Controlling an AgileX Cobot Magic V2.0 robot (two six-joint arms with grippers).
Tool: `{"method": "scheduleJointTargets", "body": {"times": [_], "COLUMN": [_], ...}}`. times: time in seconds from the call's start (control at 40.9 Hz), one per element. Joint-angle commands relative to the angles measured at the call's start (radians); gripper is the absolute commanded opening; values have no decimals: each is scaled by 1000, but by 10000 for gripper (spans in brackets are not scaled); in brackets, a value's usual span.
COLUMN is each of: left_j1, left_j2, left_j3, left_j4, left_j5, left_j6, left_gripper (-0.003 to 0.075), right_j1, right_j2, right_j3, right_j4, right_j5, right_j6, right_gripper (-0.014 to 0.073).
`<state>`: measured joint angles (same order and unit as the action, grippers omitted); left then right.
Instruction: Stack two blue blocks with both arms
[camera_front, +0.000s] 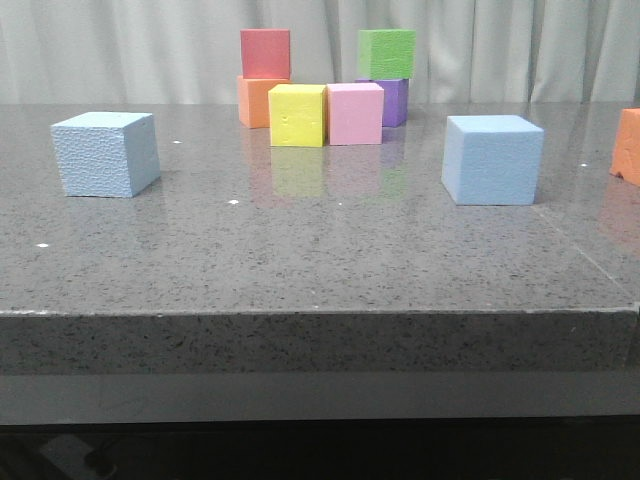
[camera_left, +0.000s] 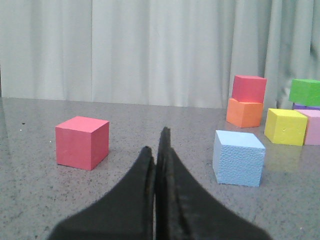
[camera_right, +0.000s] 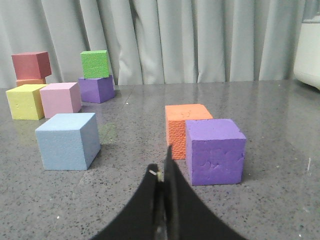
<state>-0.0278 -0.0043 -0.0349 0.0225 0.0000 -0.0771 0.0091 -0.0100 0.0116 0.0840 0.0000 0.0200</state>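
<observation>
Presently both blue blocks, rough one (camera_front: 106, 153) left, smooth one (camera_front: 492, 159) right, sit apart; left gripper (camera_left: 159, 150) and right gripper (camera_right: 162, 167) closed, empty. Recommend opening wide, approaching squarely.

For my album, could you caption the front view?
Two pale blue foam cubes sit apart on a grey speckled table, unstacked.

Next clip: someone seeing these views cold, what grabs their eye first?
Two big pale blue blocks sit far apart on the grey table, the rough block at the left and the smooth block at the right. Between them, farther back, bright small cubes cluster: a red cube on an orange one, a green cube on a purple one. Both grippers show pinched shut and empty.
</observation>
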Motion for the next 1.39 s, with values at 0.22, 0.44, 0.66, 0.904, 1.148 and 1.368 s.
{"method": "scheduleJointTargets", "body": {"times": [0.22,0.44,0.66,0.904,1.148,1.368], "left_j1": [2,2,2,2,2,2], "left_j2": [97,301,395,423,423,424], "left_j3": [-430,-650,-661,-655,-655,-655], "left_j4": [-10,-12,-14,-14,-14,-14], "left_j5": [262,497,487,503,502,501], "left_j6": [-7,-3,-3,-3,-3,-3], "left_gripper": [-20,-20,-20,-20,-20,-19], "right_j1": [-4,-4,-4,-4,-4,-4], "right_j2": [46,248,389,425,425,425], "right_j3": [-368,-576,-608,-608,-607,-607], "right_j4": [-25,-25,-25,-25,-10,-10], "right_j5": [209,413,434,425,418,418], "right_j6": [-20,-20,-20,-20,-20,-20], "right_gripper": [-120,-120,-120,-120,-120,-120]}}
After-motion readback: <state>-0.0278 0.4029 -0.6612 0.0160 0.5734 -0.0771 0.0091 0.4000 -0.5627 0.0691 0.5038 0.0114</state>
